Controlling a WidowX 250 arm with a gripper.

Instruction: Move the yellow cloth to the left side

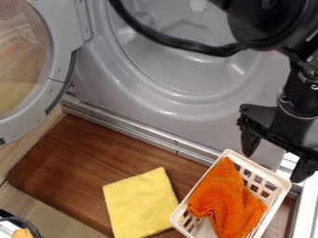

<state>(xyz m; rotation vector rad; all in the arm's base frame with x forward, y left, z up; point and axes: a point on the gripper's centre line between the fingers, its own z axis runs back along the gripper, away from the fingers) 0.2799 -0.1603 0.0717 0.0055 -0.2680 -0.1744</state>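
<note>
Gripper: right side of scene, by the far end of the white basket; fingers pointing down and spread wide. Yellow cloth: near side, slightly left of centre, lying flat on the brown board, just left of the basket (contact between the two: cannot tell). Orange cloth: rumpled, inside the basket. Grey machine: far side, round door swung open at left

Laundry area, front-loading machine with round door open, laundry basket
</note>
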